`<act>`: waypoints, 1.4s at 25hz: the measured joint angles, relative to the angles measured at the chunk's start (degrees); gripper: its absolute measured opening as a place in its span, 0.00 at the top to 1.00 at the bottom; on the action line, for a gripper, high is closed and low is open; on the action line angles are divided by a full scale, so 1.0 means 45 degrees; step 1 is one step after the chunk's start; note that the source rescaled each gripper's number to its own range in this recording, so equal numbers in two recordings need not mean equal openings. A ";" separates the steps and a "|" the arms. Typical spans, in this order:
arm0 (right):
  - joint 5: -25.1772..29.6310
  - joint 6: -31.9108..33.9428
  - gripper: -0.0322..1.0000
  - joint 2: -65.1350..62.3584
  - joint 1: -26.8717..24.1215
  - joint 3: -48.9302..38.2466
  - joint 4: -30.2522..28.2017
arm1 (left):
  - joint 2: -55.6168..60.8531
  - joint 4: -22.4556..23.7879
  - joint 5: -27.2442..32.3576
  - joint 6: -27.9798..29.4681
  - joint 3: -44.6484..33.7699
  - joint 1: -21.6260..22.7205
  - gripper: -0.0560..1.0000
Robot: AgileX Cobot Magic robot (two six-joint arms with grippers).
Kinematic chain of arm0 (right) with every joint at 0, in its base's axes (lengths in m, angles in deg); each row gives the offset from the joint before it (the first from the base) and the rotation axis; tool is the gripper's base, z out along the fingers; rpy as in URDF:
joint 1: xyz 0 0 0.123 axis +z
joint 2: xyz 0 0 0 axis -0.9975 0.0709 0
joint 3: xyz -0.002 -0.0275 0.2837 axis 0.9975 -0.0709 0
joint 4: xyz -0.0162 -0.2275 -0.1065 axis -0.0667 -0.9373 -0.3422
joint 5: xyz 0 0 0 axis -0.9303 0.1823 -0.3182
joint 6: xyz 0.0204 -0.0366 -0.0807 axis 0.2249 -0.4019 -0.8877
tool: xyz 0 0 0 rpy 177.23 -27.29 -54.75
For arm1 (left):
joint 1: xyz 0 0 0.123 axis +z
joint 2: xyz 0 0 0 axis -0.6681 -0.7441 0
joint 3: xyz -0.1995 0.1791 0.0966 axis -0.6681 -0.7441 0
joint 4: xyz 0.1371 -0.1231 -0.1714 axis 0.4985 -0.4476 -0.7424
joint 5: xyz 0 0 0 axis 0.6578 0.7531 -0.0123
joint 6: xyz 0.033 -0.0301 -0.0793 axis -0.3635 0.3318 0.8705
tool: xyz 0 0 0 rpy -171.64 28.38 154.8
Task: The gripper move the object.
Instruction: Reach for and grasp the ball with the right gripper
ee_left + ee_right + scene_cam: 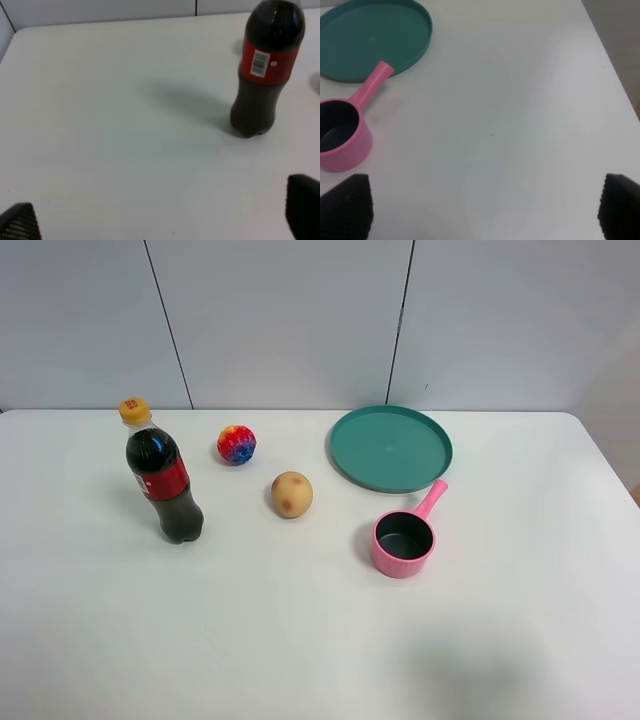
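The object, a small bumpy ball (pixel 236 444) in red, blue, yellow and pink, rests on the white table toward the back, between the cola bottle and the teal plate. It shows in neither wrist view. No arm appears in the exterior high view. My left gripper (pixel 161 215) is open over bare table, with its dark fingertips (pixel 20 222) far apart and the bottle ahead of it. My right gripper (pixel 482 207) is also open and holds nothing, with the pink saucepan ahead and to one side.
A cola bottle (pixel 163 480) stands upright at the left. A tan potato-like ball (pixel 291 494) lies near the middle. A teal plate (pixel 390 447) sits at the back, and a pink saucepan (pixel 404 538) is in front of it. The table's right edge (pixel 615 75) is close to the right gripper.
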 joint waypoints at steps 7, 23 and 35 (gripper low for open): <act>-0.0025 -0.0127 0.27 0.0000 0.0000 0.0000 0.0000 | 0.0000 0.0000 0.0000 0.0000 0.0000 0.0000 0.00; -0.3461 -0.5347 0.27 0.7208 0.0000 0.4364 0.2706 | 0.0000 0.0000 0.0000 0.0000 0.0000 0.0000 0.00; -0.3897 -0.9829 0.27 1.5256 0.0357 0.9237 0.7995 | 0.0000 0.0000 0.0000 0.0000 0.0000 0.0000 0.00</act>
